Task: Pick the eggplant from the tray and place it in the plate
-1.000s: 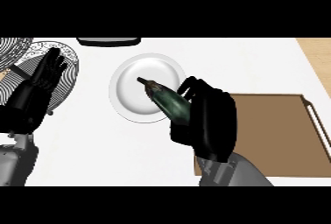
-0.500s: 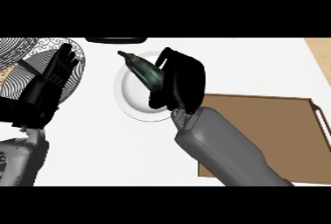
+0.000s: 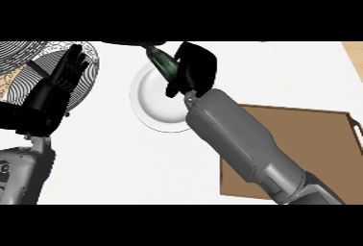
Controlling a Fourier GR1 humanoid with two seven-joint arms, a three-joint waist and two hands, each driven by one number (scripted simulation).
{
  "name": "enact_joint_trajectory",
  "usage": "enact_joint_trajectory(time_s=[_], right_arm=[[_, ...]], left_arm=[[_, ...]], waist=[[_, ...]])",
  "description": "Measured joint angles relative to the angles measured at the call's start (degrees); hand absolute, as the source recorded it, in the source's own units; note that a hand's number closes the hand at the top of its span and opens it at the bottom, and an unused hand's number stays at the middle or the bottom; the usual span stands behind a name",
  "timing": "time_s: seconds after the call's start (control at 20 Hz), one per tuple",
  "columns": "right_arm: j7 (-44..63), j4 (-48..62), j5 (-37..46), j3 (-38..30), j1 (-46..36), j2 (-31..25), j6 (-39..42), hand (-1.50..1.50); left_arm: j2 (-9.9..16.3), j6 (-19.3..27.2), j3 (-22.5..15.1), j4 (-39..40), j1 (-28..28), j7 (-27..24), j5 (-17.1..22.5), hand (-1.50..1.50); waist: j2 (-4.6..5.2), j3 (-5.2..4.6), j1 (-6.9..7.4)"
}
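A dark green-purple eggplant (image 3: pixel 162 61) sits in my right hand (image 3: pixel 195 67), whose fingers are curled round it, above the far edge of the white plate (image 3: pixel 156 98). The eggplant's tip points up and away towards the top of the view. My grey right forearm crosses the plate's right side and part of the brown tray (image 3: pixel 319 139), which lies at the right with nothing visible on it. At the left my left hand (image 3: pixel 60 86) rests open, fingers up.
A round wire rack (image 3: pixel 28 65) lies at the far left under my left hand. A dark object (image 3: pixel 131 43) shows at the top edge behind the plate. The white counter (image 3: pixel 127 168) runs to a wooden strip at the upper right.
My right hand has carried the eggplant further away, from above the plate's middle to its far edge, with the forearm stretching out over the plate. The left hand has stayed put.
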Motion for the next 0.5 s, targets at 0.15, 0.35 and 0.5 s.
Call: enact_joint_trajectory(time_s=[0.15, 0.35, 0.5], right_arm=[[-1.8, 6.5, -3.9, 0.7, -2.1, 0.1, -1.8, 1.50], [-3.7, 11.8, -8.4, -0.4, -2.8, 0.1, -7.0, -1.50], [-5.6, 14.3, -12.6, -0.4, -3.2, 0.1, -9.2, -1.50]], left_arm=[[-0.6, 0.0, -0.6, 0.7, -0.5, -0.6, -0.8, 0.00], [-1.3, 0.2, -1.2, 0.4, -1.9, 0.5, -1.0, 0.00], [-1.6, 0.2, -1.6, 0.4, -2.7, 1.0, -1.3, 0.00]], waist=[[0.28, 0.00, 0.74], [0.59, 0.03, 1.62], [0.75, 0.05, 2.30]])
